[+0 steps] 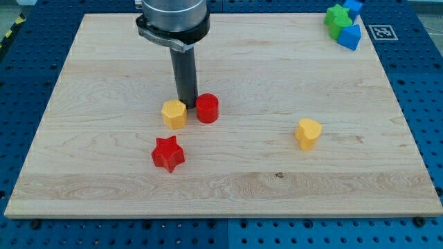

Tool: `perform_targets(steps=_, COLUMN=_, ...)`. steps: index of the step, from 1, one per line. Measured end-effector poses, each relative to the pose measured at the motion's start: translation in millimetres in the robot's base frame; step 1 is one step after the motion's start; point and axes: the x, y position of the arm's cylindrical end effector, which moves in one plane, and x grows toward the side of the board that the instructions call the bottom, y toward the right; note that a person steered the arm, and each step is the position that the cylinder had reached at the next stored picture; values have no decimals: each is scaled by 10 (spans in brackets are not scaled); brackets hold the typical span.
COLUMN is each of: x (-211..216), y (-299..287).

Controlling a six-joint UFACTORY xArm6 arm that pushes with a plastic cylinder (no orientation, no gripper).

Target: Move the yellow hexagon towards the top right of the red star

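The yellow hexagonal block [174, 114] was seen on the pale wooden tabletop [242, 180], left of centre, with the red cylindrical block [207, 108] just beside it on the view's right. The dark rod's lower end, my tip [187, 104], was found directly behind the narrow gap between these two blocks, toward the view's top, close against both; actual contact could not be made out. No gripper was fitted, so nothing was held. The red star-shaped block [168, 153] lay near the hexagon, toward the view's bottom and slightly left. A yellow heart-like block [309, 133] sat well apart on the right. Green [337, 19] and blue blocks [349, 36] were clustered at the top right corner.
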Motion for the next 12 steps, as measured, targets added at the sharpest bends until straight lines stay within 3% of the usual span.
perform_targets(steps=4, x=-721, y=-478)
perform_targets(steps=12, x=246, y=-498)
